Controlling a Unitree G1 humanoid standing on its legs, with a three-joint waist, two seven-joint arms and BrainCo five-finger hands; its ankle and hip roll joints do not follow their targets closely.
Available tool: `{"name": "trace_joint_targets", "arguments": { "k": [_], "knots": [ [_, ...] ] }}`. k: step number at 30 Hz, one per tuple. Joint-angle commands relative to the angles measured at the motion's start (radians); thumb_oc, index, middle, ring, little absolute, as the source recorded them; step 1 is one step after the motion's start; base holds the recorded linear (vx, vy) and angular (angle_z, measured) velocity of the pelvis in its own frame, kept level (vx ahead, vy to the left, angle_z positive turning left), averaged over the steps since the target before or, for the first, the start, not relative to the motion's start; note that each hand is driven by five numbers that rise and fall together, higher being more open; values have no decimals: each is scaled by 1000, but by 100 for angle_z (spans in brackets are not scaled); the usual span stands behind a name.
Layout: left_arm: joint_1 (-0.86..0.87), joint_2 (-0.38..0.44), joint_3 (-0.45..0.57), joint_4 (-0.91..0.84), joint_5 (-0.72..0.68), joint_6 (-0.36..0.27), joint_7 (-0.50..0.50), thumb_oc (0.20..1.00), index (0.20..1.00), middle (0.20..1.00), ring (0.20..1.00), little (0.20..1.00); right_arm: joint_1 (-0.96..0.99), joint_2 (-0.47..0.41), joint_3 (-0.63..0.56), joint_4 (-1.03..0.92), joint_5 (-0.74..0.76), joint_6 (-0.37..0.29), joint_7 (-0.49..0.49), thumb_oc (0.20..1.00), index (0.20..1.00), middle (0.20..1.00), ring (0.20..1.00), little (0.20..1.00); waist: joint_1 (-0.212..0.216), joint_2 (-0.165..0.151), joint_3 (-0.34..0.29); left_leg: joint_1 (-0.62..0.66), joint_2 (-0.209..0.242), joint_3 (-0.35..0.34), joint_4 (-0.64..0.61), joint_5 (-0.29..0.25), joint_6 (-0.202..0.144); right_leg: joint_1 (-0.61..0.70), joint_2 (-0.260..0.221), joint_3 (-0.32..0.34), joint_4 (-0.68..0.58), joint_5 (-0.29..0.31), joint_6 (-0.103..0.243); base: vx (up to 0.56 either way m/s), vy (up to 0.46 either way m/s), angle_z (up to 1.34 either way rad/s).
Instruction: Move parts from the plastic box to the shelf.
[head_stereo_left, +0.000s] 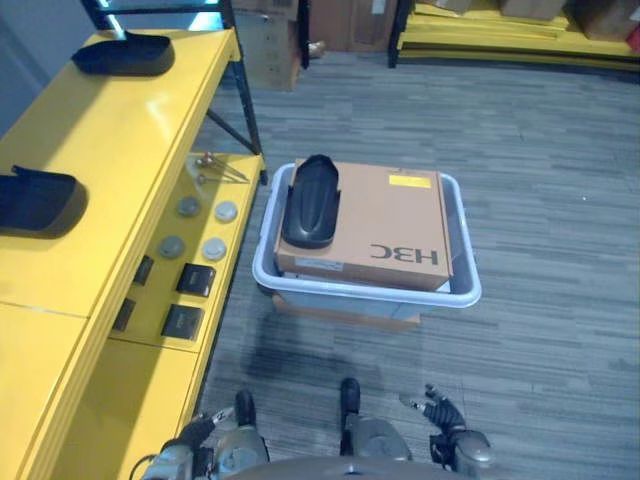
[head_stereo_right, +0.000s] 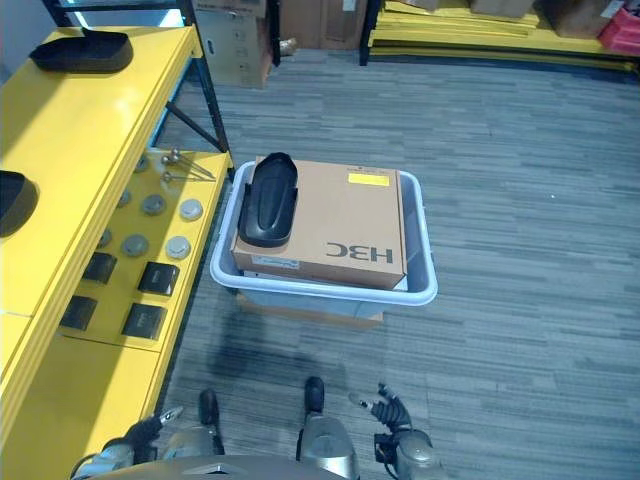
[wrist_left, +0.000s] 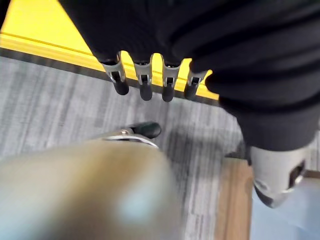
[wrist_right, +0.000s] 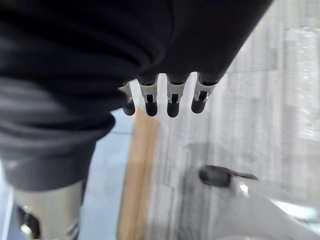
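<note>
The black part (head_stereo_left: 310, 202), a long dark moulded shell, lies on top of a brown cardboard box (head_stereo_left: 385, 228) that fills the plastic box (head_stereo_left: 465, 285), a pale grey tub standing on the floor just beside the yellow shelf (head_stereo_left: 110, 170). The part sits at the shelf-side end of the cardboard, untouched, with nothing else loose in the tub that I can make out. A flat piece of cardboard (head_stereo_left: 345, 312) shows under the tub's near edge.

Two similar black parts already rest on the shelf's top level: one at the far end (head_stereo_left: 124, 53), one nearer (head_stereo_left: 38, 201). On the lower level lie several round grey discs (head_stereo_left: 200, 228) and some small black blocks (head_stereo_left: 185, 298).

Both hands are low and near the robot, well apart from the tub. The left hand (wrist_left: 145, 82) has its fingers straight and relaxed, holding nothing; the right hand (wrist_right: 167, 95) is the same, fingers extended over bare floor.

This looks like the moment before a pick: one part remains to fetch. The next move calls for reaching forward over the tub's near rim, closing around the shell's narrow width, lifting it clear of the cardboard, then carrying it left to the free stretch of shelf between the two parts there.
</note>
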Motion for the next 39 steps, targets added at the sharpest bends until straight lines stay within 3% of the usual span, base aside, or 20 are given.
{"name": "trace_joint_targets", "arguments": {
  "k": [1,5,8,11,14,17,19,23,29,33,34,36,37,38,39],
  "knots": [
    [2,-18,-73,0,67,-28,-18,1000,1000,1000,1000,1000,-67,-49,-1,-147,-57,-125,-167,1000,1000,1000,1000,1000,23,1,4,11,-35,-19,78,10,50,57,-85,39,12,-25,97,82,102,-60],
    [26,7,-74,-12,39,-37,-23,1000,1000,1000,1000,1000,-92,-105,-32,-405,-102,-117,-256,1000,1000,1000,1000,1000,8,-2,13,28,-61,-12,103,-35,72,41,-93,45,17,-22,100,140,126,-23],
    [50,24,-13,-25,-83,-45,-50,1000,1000,1000,1000,1000,-134,-150,-65,-597,-156,-41,-305,1000,1000,1000,1000,1000,9,-1,20,42,-78,-3,110,-61,88,31,-92,49,19,-23,102,151,102,2],
    [31,32,-11,-37,-92,-60,-70,1000,1000,1000,1000,1000,-242,-215,-78,-612,-139,2,-318,1000,1000,1000,1000,1000,29,1,49,10,-91,-10,134,-71,89,8,-95,45,23,-22,98,12,77,-12],
    [-12,35,-34,-35,-108,-64,-89,1000,1000,1000,1000,1000,-429,-274,-51,-546,-122,67,-324,1000,1000,1000,1000,1000,57,7,89,-44,-102,-27,174,-76,85,-23,-102,37,36,-23,91,-121,49,5],
    [-63,41,-84,-29,-82,-71,-104,1000,1000,1000,1000,1000,-694,-347,-1,-377,-80,77,-354,1000,1000,1000,1000,1000,110,11,152,-131,-112,-58,250,-82,84,-72,-117,11,86,-33,78,-135,-19,17],
    [-79,47,-99,-30,-72,-68,-111,1000,1000,1000,1000,1000,-765,-366,19,-331,-83,78,-372,1000,1000,1000,1000,1000,123,13,171,-159,-110,-66,272,-82,85,-94,-122,3,106,-35,75,-74,-28,29],
    [-95,64,-153,-50,-65,-52,-125,1000,1000,1000,1000,1000,-962,-442,100,-244,-71,143,-386,1000,1000,1000,1000,1000,158,25,224,-236,-123,-98,338,-89,97,-165,-132,-12,181,-50,66,-64,-25,17],
    [-104,88,-165,-51,-114,-54,-131,1000,1000,1000,1000,1000,-1083,-457,192,-123,-75,270,-338,1000,1000,1000,1000,1000,185,46,263,-280,-145,-121,374,-95,111,-222,-150,-20,254,-70,61,-6,17,10],
    [-103,100,-174,-68,-140,-88,-148,1000,1000,1000,1000,1000,-1103,-442,237,-23,-104,329,-344,1000,1000,1000,1000,1000,198,61,271,-288,-150,-123,357,-84,115,-238,-155,-23,272,-76,61,-5,24,8],
    [-107,106,-179,-79,-151,-93,-160,1000,1000,1000,1000,1000,-1106,-433,246,-8,-144,378,-341,1000,1000,1000,1000,1000,200,66,271,-289,-153,-123,347,-80,117,-242,-156,-23,273,-76,61,-7,32,10],
    [-110,107,-185,-90,-149,-98,-169,1000,1000,1000,1000,1000,-1103,-422,260,9,-157,412,-334,1000,1000,1000,1000,1000,202,70,271,-283,-154,-123,335,-77,117,-239,-157,-26,270,-76,62,-6,39,7],
    [-110,108,-188,-95,-144,-103,-176,1000,1000,1000,1000,1000,-1102,-420,266,17,-165,443,-313,1000,1000,1000,1000,1000,204,72,271,-279,-155,-122,327,-75,117,-236,-159,-28,267,-76,62,-8,56,4],
    [-112,107,-197,-112,-142,-93,-188,1000,1000,1000,1000,1000,-1092,-403,285,44,-150,498,-216,1000,1000,1000,1000,1000,207,75,271,-268,-156,-118,311,-72,118,-229,-164,-33,258,-72,64,-11,53,4],
    [-115,106,-202,-116,-141,-84,-195,1000,1000,1000,1000,1000,-1092,-394,298,67,-158,516,-167,542,542,542,542,542,210,77,271,-263,-156,-117,305,-70,117,-225,-167,-35,255,-71,65,-9,45,3]
  ]
}}
